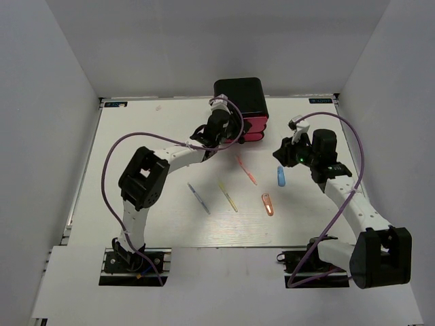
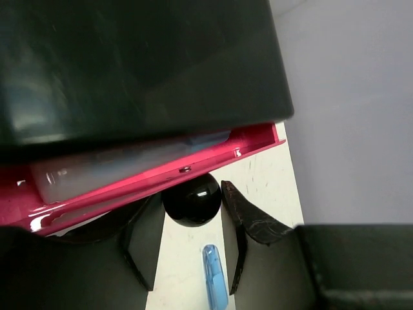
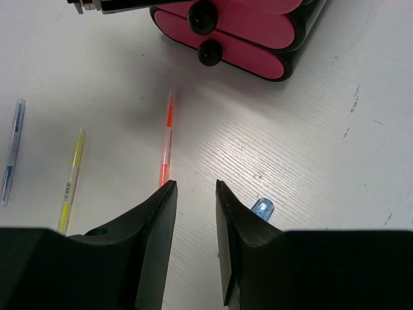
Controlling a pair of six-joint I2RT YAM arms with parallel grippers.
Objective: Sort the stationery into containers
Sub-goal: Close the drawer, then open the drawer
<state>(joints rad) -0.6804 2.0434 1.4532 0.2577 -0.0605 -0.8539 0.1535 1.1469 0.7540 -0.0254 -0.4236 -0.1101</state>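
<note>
Left jaws: closed about the round black knob [image 2: 191,199] of the top drawer [image 2: 155,184], with the knob filling the gap between the two fingers. This pink drawer stands pulled out from under the top of the black cabinet [image 1: 241,95], directly ahead of the jaws. A pale blurred shape [image 2: 97,174] lies inside it, too indistinct to identify.

Right jaws: partly open with a narrow gap and nothing held. They hang above the tabletop [image 1: 149,119], well apart from the cabinet. The tip of the blue marker [image 3: 262,208] shows just beside the finger on the right of the wrist view, on its outer side, lying flat. The thin orange pen [image 3: 166,145] lies ahead of the right jaws, between them and the cabinet, roughly in line with the gap. Farther to their left lie the yellow pen [image 3: 71,181] and, beyond it, the blue-grey pen [image 3: 11,152], near each other but not touching. The orange marker [image 1: 268,204] lies nearer the arm bases than the right jaws, close to the blue marker but apart from it. Past the orange pen, the two lower drawers [image 3: 251,39] of the cabinet sit closed, pink fronts towards the jaws.
</note>
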